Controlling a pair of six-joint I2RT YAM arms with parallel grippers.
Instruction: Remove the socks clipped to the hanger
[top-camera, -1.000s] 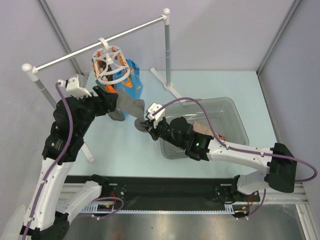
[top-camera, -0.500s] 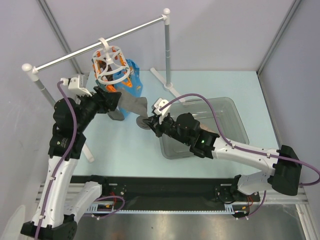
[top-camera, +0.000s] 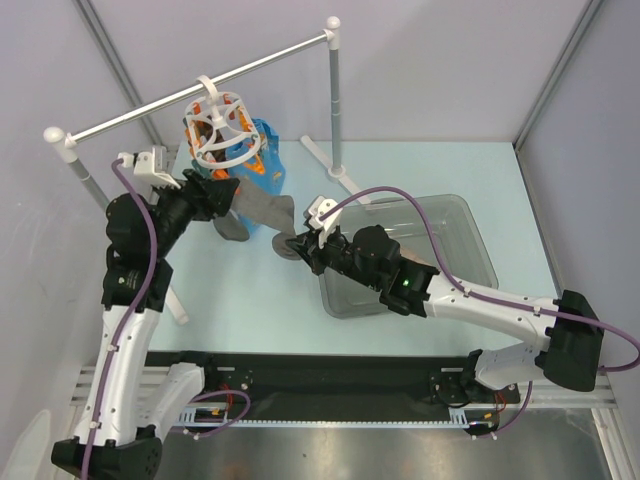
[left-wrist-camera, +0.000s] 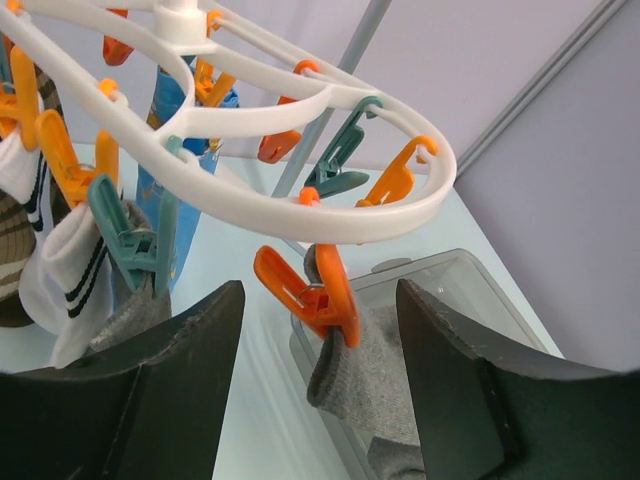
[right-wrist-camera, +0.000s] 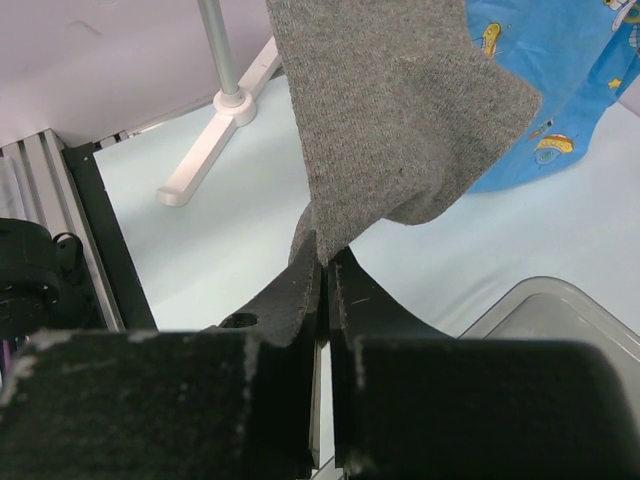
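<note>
The white ring hanger (top-camera: 218, 128) hangs from the rail, with orange and teal clips (left-wrist-camera: 318, 296). A grey sock (left-wrist-camera: 375, 372) hangs from an orange clip. My left gripper (left-wrist-camera: 318, 345) is open, its fingers on either side of that clip and sock top. My right gripper (right-wrist-camera: 327, 262) is shut on the grey sock's lower end (right-wrist-camera: 385, 120), seen stretched in the top view (top-camera: 268, 213). White striped socks (left-wrist-camera: 60, 260) and a brown sock (left-wrist-camera: 15, 255) hang at the left of the hanger. The blue printed cloth (top-camera: 258, 160) hangs behind.
A clear plastic bin (top-camera: 470, 225) sits at the right with a sock inside. The white rail on posts (top-camera: 200, 85) spans the back; one post (top-camera: 335, 110) stands near the bin. Grey walls enclose the table.
My left arm has shifted slightly toward the hanger. My right gripper moved very slightly with the grey sock, then held still.
</note>
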